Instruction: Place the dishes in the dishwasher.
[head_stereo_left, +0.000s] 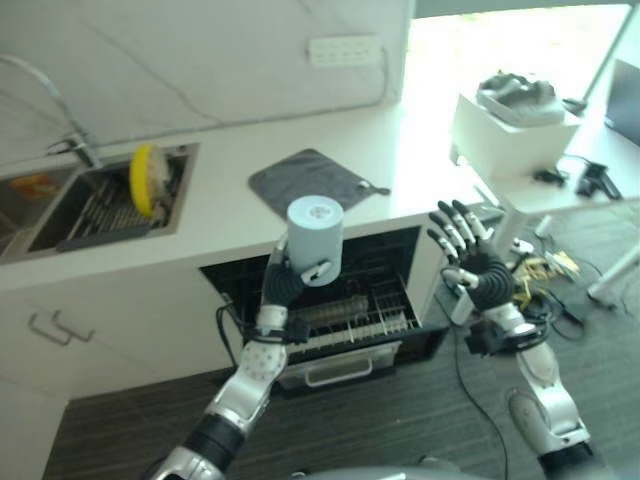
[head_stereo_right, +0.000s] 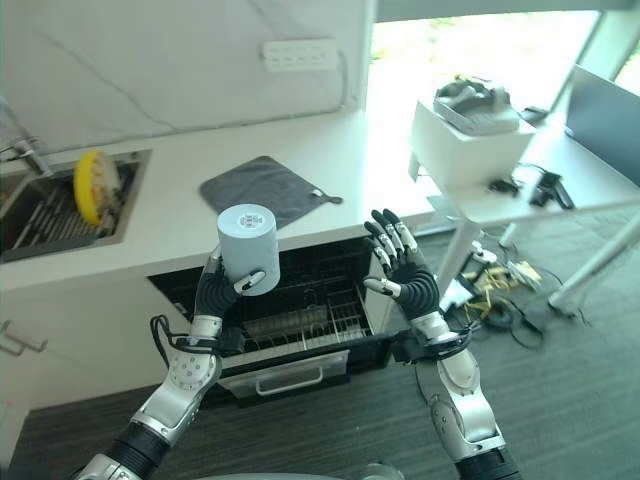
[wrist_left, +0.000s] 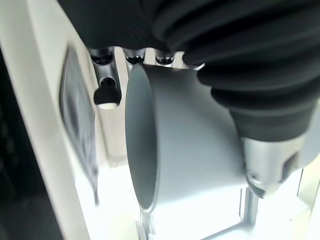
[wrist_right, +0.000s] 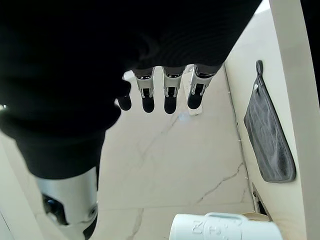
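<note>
1. Left hand (head_stereo_left: 285, 280), seen from the left eye, has its fingers and thumb curled around a pale blue-grey cylindrical cup (head_stereo_left: 315, 238), held upside down with its ringed base facing the camera. It hangs above the open dishwasher (head_stereo_left: 330, 300), whose wire rack (head_stereo_left: 365, 318) lies just below at 6 o'clock. That inverted hold likely suits setting the cup mouth-down on the rack.

2. From the right eye, the right hand (head_stereo_right: 405, 275) stands at 3 o'clock of the cup, well apart from it, fingers straight and spread, palm empty, seemingly ready to steady or guide. A dark grey cloth mat (head_stereo_right: 262, 190) lies on the white counter (head_stereo_right: 170, 225) at 12 o'clock of the cup. A yellow round dish (head_stereo_right: 90, 185) stands on edge in the steel sink (head_stereo_right: 50, 215) at 10 o'clock, probably next in line.

3. In the left wrist view, the cup fills the frame beside the ribbed cover, its open mouth showing, dark-tipped fingers (wrist_left: 106, 92) wrapped past its rim.

4. In the right wrist view, straight fingers (wrist_right: 171, 95) point at the marbled white wall (wrist_right: 200, 165), holding nothing; the grey mat hangs at the frame's edge.
</note>
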